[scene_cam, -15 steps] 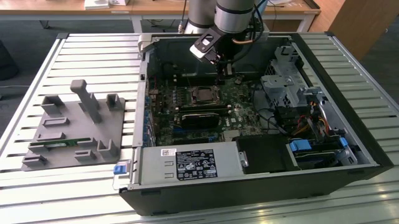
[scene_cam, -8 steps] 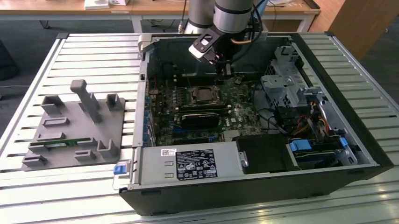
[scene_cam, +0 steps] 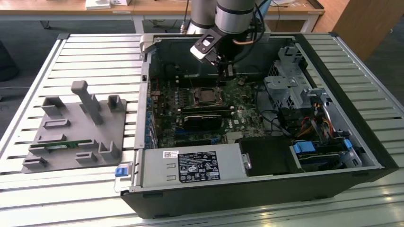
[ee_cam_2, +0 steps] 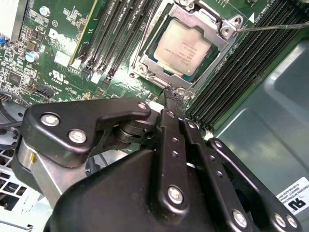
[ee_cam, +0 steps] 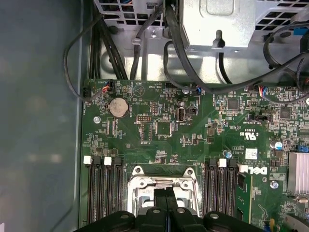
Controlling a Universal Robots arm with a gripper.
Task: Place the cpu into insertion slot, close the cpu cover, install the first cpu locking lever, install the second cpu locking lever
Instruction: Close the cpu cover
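cpu seen seated in insertion slot, mid-way across the green board, with cpu cover lying shut over it. Gripper fingers pinched together, nothing seen held, tips at the slot's edge. 1 thin locking lever judged unlatched. Risk: tips could be slid off the springy wire, board parts scraped, and the cover popped up

Slatted metal table carried two items. Open black PC case lay on its side on the slats, directly beneath the gripper. Grey fixture plate with upright holders sat flat on the slats, off to the gripper's side toward the exterior view's left, just beside the case.
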